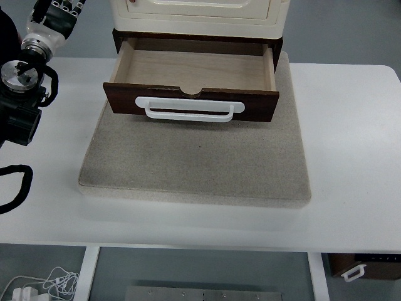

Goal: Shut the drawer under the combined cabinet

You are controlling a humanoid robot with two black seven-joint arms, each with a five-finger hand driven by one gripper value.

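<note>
Drawer (194, 75) pulled open under cabinet (200, 15), left hand (55, 12) far left

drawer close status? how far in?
Nothing is done: the drawer is pulled well out from under the cabinet, inside empty, white handle untouched. In hand: the left hand is raised at the top-left corner, well away from the drawer front. The right hand is out of view. Left: reach the front and push it fully in.
</note>
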